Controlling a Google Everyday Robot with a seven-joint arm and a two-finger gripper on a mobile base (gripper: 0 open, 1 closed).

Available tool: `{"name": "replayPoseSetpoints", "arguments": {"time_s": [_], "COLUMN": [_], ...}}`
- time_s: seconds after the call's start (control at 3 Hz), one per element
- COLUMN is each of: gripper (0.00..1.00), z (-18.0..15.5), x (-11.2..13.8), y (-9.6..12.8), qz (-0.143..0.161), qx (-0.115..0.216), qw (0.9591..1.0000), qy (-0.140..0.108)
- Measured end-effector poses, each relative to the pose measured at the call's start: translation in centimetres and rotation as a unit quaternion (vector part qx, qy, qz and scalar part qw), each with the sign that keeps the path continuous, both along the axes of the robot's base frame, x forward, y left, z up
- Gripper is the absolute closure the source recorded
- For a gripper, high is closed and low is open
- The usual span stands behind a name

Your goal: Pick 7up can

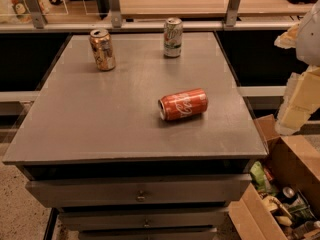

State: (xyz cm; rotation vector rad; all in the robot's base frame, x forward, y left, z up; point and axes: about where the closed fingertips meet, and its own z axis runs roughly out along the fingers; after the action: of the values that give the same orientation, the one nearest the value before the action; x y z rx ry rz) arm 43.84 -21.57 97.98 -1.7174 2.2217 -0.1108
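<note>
The 7up can stands upright near the far edge of the grey table top, a little right of centre. It has a pale silvery body with green markings and a silver top. My gripper shows as a pale white and yellowish shape at the right edge of the view, off the table's right side. It is well to the right of the 7up can and nearer to me, touching nothing.
A gold-brown can stands upright at the far left. A red-orange can with white script lies on its side mid-table. Drawers are below the table front. An open cardboard box of clutter sits on the floor at lower right. A rail and counter run behind.
</note>
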Motion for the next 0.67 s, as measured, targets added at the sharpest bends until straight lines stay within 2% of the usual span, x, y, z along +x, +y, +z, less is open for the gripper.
{"name": "replayPoseSetpoints", "arguments": {"time_s": [0.33, 0.67], "gripper": [0.0, 0.0], "z": [0.1, -0.1], "x": [0.3, 3.0], "y": [0.2, 1.4], "qz": [0.003, 0.018], "qx": [0.002, 0.023], "qw": [1.0, 0.9995], "qy": [-0.003, -0.013]}}
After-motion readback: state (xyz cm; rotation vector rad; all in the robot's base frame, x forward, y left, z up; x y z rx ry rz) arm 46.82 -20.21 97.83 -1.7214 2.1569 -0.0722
